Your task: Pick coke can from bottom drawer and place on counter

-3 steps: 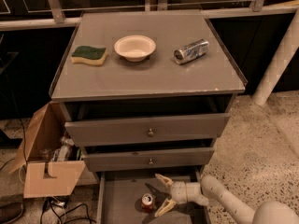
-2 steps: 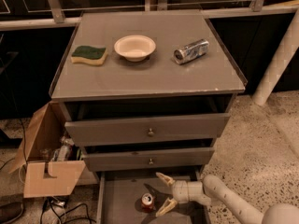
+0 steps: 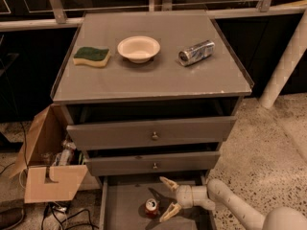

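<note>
The coke can (image 3: pixel 152 207), red with a silver top, stands upright on the floor of the bottom drawer (image 3: pixel 123 206), which is pulled out at the lower edge of the view. My gripper (image 3: pixel 168 198) is inside that drawer just right of the can, fingers spread open, one above and one below the can's right side, not closed on it. The counter (image 3: pixel 153 75) is the grey top of the cabinet above.
On the counter lie a green and yellow sponge (image 3: pixel 91 56), a white bowl (image 3: pixel 138 48) and a silver can (image 3: pixel 196 52) on its side. Two upper drawers with round knobs (image 3: pixel 154 136) stick out slightly. An open cardboard box (image 3: pixel 48 162) sits left of the cabinet.
</note>
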You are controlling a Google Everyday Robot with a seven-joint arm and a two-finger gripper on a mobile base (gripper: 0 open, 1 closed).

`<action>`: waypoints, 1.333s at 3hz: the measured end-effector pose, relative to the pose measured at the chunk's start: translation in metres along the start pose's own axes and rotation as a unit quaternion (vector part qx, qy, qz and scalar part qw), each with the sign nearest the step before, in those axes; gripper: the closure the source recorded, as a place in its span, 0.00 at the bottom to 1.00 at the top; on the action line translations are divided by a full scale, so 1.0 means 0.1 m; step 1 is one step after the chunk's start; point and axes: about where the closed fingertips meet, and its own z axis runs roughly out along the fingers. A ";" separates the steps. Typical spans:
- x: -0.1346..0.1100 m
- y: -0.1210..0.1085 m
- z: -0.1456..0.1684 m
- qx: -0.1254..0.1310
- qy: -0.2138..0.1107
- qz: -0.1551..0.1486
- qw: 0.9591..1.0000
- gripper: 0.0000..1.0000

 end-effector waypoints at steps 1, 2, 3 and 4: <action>0.13 -0.01 0.19 -0.022 -0.006 0.000 1.000 0.00; 0.17 0.01 0.20 -0.019 -0.003 0.003 1.000 0.00; 0.20 0.02 0.22 -0.019 -0.004 0.006 1.000 0.00; 0.66 0.06 0.55 -0.044 -0.005 0.020 0.999 0.00</action>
